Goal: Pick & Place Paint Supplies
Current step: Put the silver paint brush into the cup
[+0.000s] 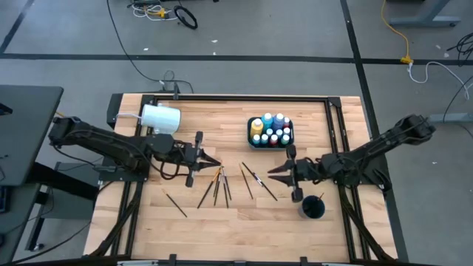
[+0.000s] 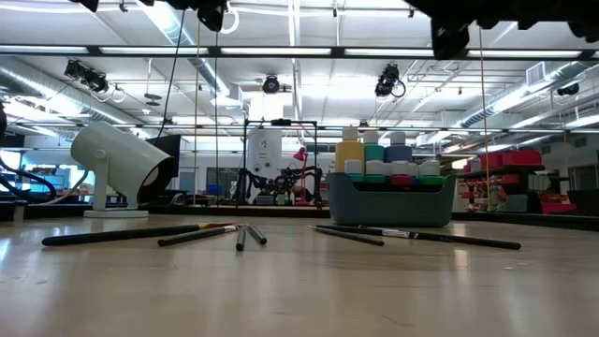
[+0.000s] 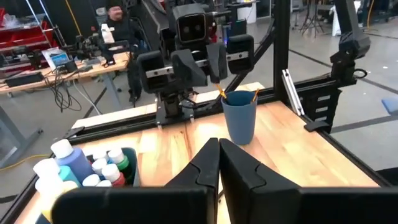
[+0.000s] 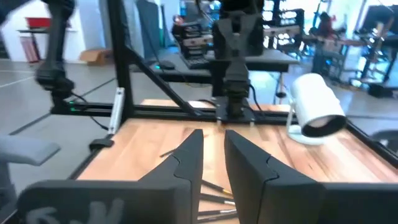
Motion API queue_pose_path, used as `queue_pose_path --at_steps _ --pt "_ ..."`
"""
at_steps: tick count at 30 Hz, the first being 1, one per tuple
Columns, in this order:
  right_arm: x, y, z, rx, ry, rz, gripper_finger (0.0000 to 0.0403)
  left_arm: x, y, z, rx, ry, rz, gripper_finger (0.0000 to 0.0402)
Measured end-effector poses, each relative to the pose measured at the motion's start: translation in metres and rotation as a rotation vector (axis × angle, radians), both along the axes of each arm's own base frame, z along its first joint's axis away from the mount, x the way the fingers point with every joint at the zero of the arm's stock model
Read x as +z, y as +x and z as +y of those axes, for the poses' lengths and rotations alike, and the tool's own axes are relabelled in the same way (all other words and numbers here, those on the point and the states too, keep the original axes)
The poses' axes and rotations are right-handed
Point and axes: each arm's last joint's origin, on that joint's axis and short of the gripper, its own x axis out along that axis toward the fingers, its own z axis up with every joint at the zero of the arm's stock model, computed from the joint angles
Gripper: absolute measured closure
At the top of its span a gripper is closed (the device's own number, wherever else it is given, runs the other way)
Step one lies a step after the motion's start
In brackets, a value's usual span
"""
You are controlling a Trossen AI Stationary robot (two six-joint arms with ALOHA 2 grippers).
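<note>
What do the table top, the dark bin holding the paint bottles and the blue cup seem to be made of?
Light wooden table top: looks like butcher-block wood, with visible plank strips and a faint sheen.
Dark bin holding the paint bottles: probably moulded plastic, with smooth matte walls and rounded corners.
Blue cup: likely plastic, smooth and uniformly coloured, though the look leaves it open.

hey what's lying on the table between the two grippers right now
In the high view, loose brushes lie scattered on the wood between the left gripper and the right gripper, nothing else.

Pale, smooth-grained wooden table (image 1: 236, 222)
</note>
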Motion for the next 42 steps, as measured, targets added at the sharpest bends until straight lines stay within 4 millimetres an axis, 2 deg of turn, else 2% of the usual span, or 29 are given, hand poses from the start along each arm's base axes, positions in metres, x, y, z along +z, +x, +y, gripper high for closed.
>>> queue_pose_path --at_steps 10,16,22,31,42 --pt "-0.012 0.046 -0.003 -0.070 0.028 0.152 0.0259 -0.001 0.002 0.000 0.014 0.015 0.001 0.0389" --pt "-0.020 0.076 -0.016 -0.221 0.086 0.451 0.0231 -0.002 0.002 0.000 0.013 0.021 0.002 0.0386" --pt "-0.041 0.097 -0.023 -0.232 0.136 0.706 0.0235 -0.002 0.002 0.000 0.014 0.015 0.011 0.0386" --pt "-0.091 0.106 -0.039 -0.258 0.187 0.930 0.0252 -0.003 0.002 0.000 0.005 -0.002 0.022 0.0386" --pt "-0.104 0.106 -0.052 -0.306 0.215 0.995 0.0258 -0.004 0.002 0.000 0.004 -0.005 0.029 0.0386"
